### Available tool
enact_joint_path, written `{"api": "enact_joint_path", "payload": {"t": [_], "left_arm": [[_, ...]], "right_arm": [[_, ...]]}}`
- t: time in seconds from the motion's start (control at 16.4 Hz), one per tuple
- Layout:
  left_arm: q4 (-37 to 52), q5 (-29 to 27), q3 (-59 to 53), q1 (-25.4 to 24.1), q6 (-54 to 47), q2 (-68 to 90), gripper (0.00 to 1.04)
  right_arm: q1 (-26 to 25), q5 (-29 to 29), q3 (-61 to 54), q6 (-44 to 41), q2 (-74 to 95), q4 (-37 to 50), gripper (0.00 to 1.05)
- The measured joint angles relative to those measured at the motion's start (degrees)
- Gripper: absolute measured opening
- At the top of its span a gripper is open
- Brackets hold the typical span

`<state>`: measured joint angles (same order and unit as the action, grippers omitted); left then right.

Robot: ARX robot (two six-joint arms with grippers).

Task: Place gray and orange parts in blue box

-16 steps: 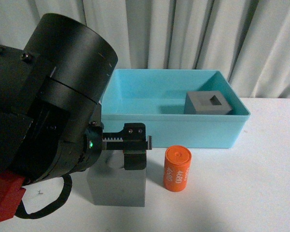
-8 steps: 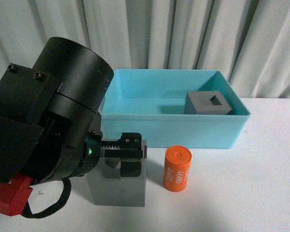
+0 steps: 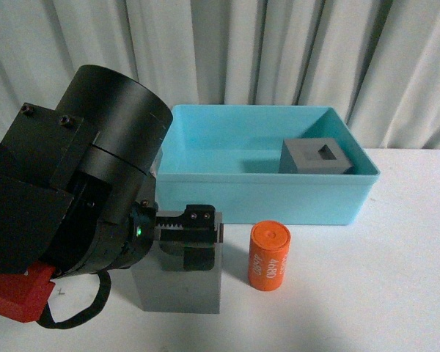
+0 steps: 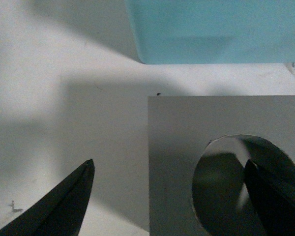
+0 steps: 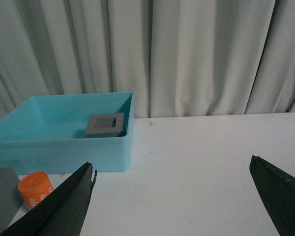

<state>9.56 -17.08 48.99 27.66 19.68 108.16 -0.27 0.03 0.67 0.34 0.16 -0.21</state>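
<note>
"Front view first: which step is this?"

"My read is the pick of the second cube. One matte gray cube with a square recess point(image 3: 315, 158) already sits inside the large turquoise plastic bin point(image 3: 279, 199), toward its right end. The matte gray cube with a round recess point(image 3: 177, 292) stands on the white table point(image 3: 374, 286) just in front of the bin, and the small orange cylinder with white numbers point(image 3: 268, 257) stands upright just beside it."

"And the left gripper point(image 4: 169, 169)?"

"Left wrist view shows it parted, one finger down in the round recess, the other outside the cube's wall, nothing pinched yet. Next, I'd judge, it must close on that wall, lift straight, and clear the bin's near rim."

"The right gripper point(image 5: 172, 164)?"

"Spread wide, holding nothing, well apart from the parts."

"Anything hard to make out?"

"The left arm point(image 3: 81, 183), dark and bulky, blocks the bin's left end and most of the cube's top in the front view. Whether either finger touches the wall, I cannot tell."
</note>
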Motion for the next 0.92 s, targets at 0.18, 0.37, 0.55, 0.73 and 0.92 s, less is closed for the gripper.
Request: {"api": "enact_joint_path", "payload": {"t": [0.18,0.37,0.55,0.73,0.92], "left_arm": [[-0.7,1.4,0.2,0.1,2.5,0.0,0.65],[-2.3,1.2,0.2,-0.1,4.6,-1.0,0.29],[-4.7,0.9,0.1,-0.7,5.6,-3.5,0.21],[-6.1,0.4,0.1,-1.1,6.0,-5.9,0.2],[-7.1,0.2,0.1,-1.8,6.6,-9.5,0.2]], "right_arm": [[0.0,0.0,0.0,0.0,0.0,0.0,0.98],[0.0,0.0,0.0,0.0,0.0,0.0,0.98],[0.0,0.0,0.0,0.0,0.0,0.0,0.98],[0.0,0.0,0.0,0.0,0.0,0.0,0.98],[0.0,0.0,0.0,0.0,0.0,0.0,0.98]]}}
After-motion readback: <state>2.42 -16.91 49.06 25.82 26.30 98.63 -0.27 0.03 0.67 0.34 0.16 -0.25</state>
